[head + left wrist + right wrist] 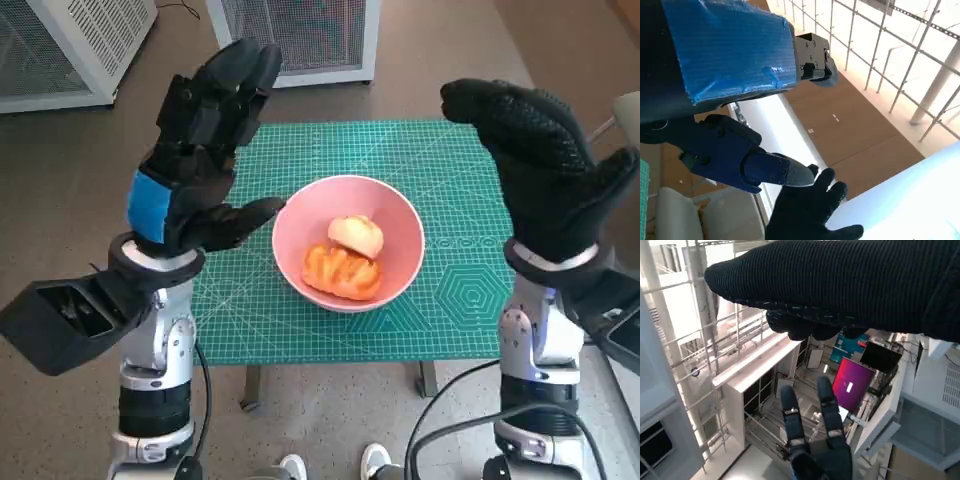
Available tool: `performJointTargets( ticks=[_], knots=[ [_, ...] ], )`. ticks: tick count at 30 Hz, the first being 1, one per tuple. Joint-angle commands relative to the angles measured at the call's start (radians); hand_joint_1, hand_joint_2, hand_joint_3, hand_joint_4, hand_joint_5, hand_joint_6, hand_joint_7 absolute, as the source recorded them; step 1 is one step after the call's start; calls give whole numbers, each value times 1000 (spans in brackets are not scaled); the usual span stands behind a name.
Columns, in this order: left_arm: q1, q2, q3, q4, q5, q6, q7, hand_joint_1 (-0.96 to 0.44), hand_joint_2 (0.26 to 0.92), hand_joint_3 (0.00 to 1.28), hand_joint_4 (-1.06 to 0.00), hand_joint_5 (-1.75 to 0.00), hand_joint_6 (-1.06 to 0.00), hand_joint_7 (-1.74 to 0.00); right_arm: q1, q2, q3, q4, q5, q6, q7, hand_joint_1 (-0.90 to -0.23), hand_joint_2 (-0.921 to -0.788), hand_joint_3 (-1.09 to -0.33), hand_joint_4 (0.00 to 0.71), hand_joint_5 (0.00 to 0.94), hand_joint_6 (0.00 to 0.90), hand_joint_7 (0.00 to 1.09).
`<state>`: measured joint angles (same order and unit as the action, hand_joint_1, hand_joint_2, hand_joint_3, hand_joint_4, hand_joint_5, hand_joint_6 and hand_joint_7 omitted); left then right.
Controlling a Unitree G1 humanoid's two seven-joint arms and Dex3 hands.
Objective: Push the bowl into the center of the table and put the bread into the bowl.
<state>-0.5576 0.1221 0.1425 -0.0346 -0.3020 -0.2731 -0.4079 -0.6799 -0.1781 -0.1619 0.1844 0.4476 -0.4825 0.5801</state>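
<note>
Two pieces of bread sit inside the pink bowl (pixel 348 243): a pale round roll (pixel 356 235) toward the far side and a golden-orange ridged loaf (pixel 343 271) nearer us, the two touching. We see the bowl resting on the green cutting mat (pixel 440 160) that covers the table, roughly at its middle. Our left hand (pixel 202 150) is raised above the mat's left part, fingers stretched up and apart, thumb pointing toward the bowl's rim without clearly touching it; it holds nothing. Our right hand (pixel 548 165) is lifted over the mat's right edge, its gloved fingers loosely curved forward and empty. Both wrist views point away from the table, each catching part of its own hand and the opposite hand against white frames and shelving. White perforated cabinets (pixel 290 35) stand on the floor beyond the table.
</note>
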Motion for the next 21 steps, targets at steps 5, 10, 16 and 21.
performJointTargets(
  ticks=[5,10,16,21],
  knots=[
    [-3,2,6,28,-26,-41,0,-543,921,237,-237,-30,-114,-486,-20,1,4,26,-15,7,-4,-558,-921,-575,296,0,33,606],
    [-11,6,0,41,-22,-50,-3,-546,921,264,-244,-28,-117,-474,-24,9,8,36,-35,-9,-13,-552,-921,-575,296,0,32,606],
    [-16,10,-7,40,-14,-43,4,-556,921,281,-243,-23,-104,-460,-27,19,16,47,-65,-24,-35,-548,-921,-575,297,1,33,607],
    [-17,17,-9,38,-12,-37,6,-564,921,285,-222,-10,-92,-451,-31,25,22,58,-91,-33,-54,-544,-921,-574,300,2,34,606]
  ],
)
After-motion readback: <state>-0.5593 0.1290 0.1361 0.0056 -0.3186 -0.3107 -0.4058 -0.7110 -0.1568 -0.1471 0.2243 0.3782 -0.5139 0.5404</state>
